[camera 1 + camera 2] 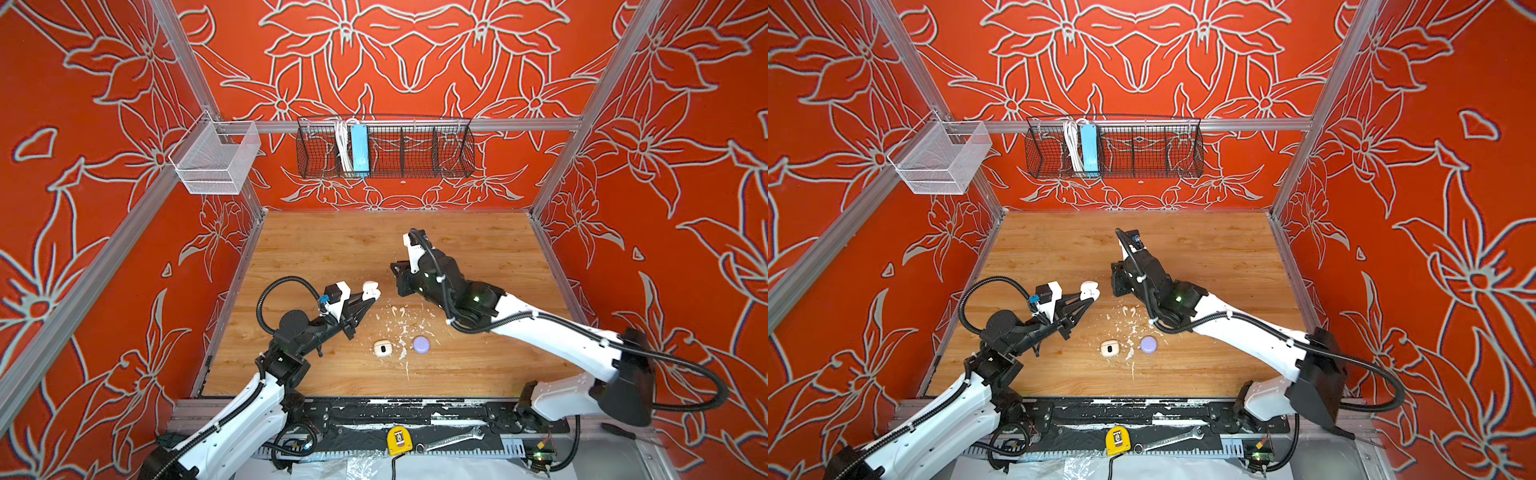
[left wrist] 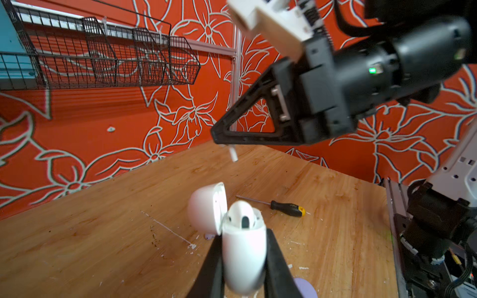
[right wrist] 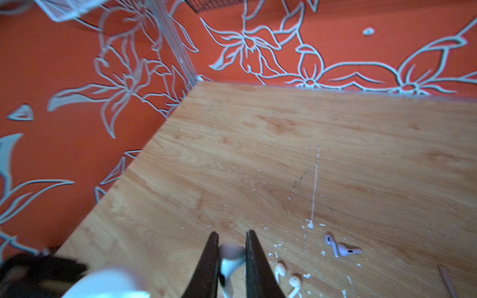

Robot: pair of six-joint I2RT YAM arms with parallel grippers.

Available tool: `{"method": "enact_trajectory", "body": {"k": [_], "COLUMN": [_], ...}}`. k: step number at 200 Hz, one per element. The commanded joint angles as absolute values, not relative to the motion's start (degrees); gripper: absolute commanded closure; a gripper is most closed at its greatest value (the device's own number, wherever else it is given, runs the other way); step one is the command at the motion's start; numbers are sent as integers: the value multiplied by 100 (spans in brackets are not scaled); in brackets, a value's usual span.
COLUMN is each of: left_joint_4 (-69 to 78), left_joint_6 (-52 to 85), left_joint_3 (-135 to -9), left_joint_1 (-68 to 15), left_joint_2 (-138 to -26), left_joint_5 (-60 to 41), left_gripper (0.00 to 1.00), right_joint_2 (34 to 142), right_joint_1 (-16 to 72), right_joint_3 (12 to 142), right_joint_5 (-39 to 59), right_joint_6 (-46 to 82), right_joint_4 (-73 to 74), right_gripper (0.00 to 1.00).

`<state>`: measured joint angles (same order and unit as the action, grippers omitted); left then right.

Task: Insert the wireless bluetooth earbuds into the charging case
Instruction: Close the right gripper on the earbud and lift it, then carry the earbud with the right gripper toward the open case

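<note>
Two grips: charging case [image 2: 244, 258] is clamped by the left gripper [image 2: 244, 234], lid open (one bud [image 2: 240, 214] seated), so its free socket is offered.
Earbud [image 3: 231, 258]: pinched by the right gripper [image 3: 232, 233], just upper right of the case, mid-frame in both top views.
Room: a bare gap is left between them; table [image 1: 316, 249] edges lie well off.

Left gripper [image 1: 370, 295] and right gripper [image 1: 393, 268], both clamped, point toward each other.

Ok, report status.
Left gripper shut on open white plastic charging case. Right gripper shut on small white stemmed earbud, short of case. Nothing between them.
</note>
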<state>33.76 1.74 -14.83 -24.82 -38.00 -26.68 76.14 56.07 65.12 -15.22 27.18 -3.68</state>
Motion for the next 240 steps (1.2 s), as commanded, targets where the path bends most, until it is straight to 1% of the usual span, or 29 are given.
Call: {"method": "enact_trajectory", "body": {"k": [1,37,69,120,185,240], "left_joint_4": [3850,4225,4260,4358,4192,4015], "left_joint_6": [325,452,554,633,594,546], "left_joint_3": [-1433,-1266,-1298,-1268,-1266,-1253], "left_joint_1": [-2505,-2505,-2506,-2514,-2528,-2531], "left_joint_2": [-3676,-3545,-3423,-3349,-3204,-3004], "left_joint_5": [-2872,-2955,-3108,-3182,-3019,-2861], "left_gripper": [100,100,100,100,100,100], "right_joint_2": [6979,6301,6193,6476,7113,7383], "right_joint_1": [5883,6240,6489,6707,7173,7312], "right_joint_3": [6076,5233,4760,4687,5078,5334], "right_joint_5": [-2185,-2253,-2255,-2461,-2715,-2799], "right_joint_6": [2652,3095,3490,3862,3877,3690], "right_joint_4": [701,1551,2352,3010,3109,3028], "right_gripper": [84,85,85,85,85,85]}}
